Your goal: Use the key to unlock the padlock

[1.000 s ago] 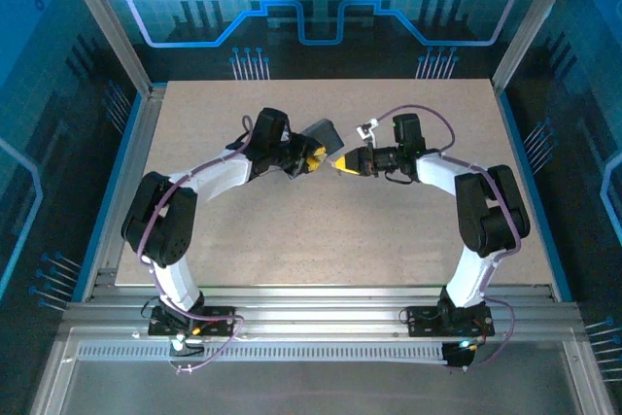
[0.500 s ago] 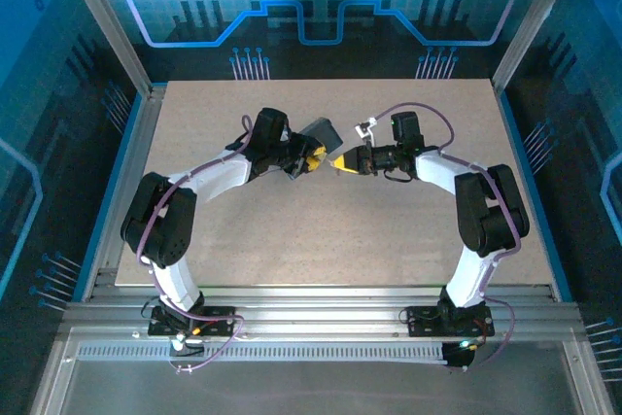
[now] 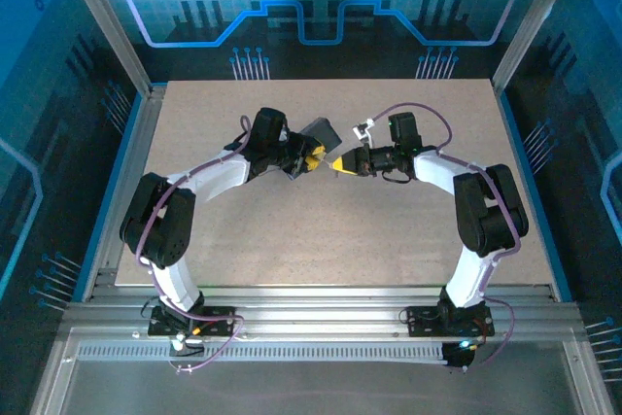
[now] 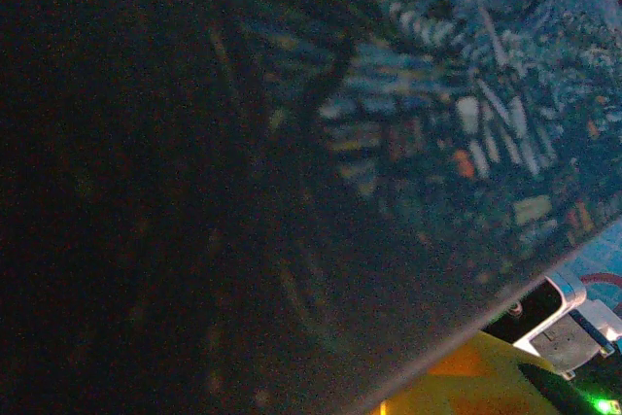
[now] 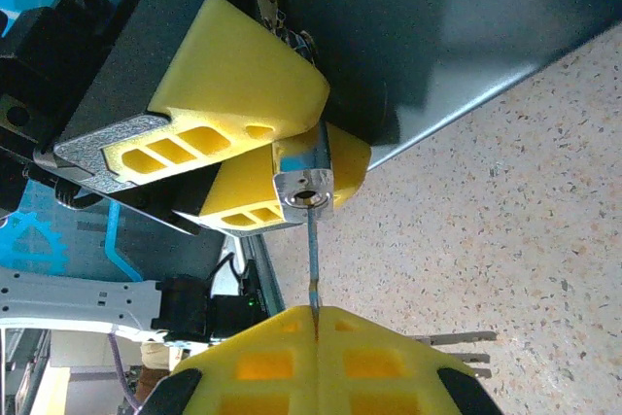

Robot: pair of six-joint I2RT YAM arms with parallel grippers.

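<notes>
The padlock (image 5: 303, 177) is held up off the table (image 5: 525, 240), just in front of the dark box (image 5: 428, 36), clamped between the yellow fingers (image 5: 233, 75) of the left gripper (image 3: 313, 155) with its keyhole (image 5: 309, 198) facing the other arm. The right gripper (image 5: 316, 310) is pinched tight on the key (image 5: 312, 259), whose thin blade stands straight out from between the fingertips and meets the keyhole. How deep the tip sits cannot be told. Both pieces are small, hard metal: light to carry but smooth, so either could twist or slide in the pads if pushed off-axis. The blade is slender and would likely bend or jam sooner than force its way in, so it probably needs to stay in line with the keyhole, with gentle pressure. The padlock is best gripped across its flat body sides, as it appears to be now, leaving the shackle free to spring. The key is best held by its bow, close to the blade, so that a turn carries through without the key rolling between the fingers.
</notes>
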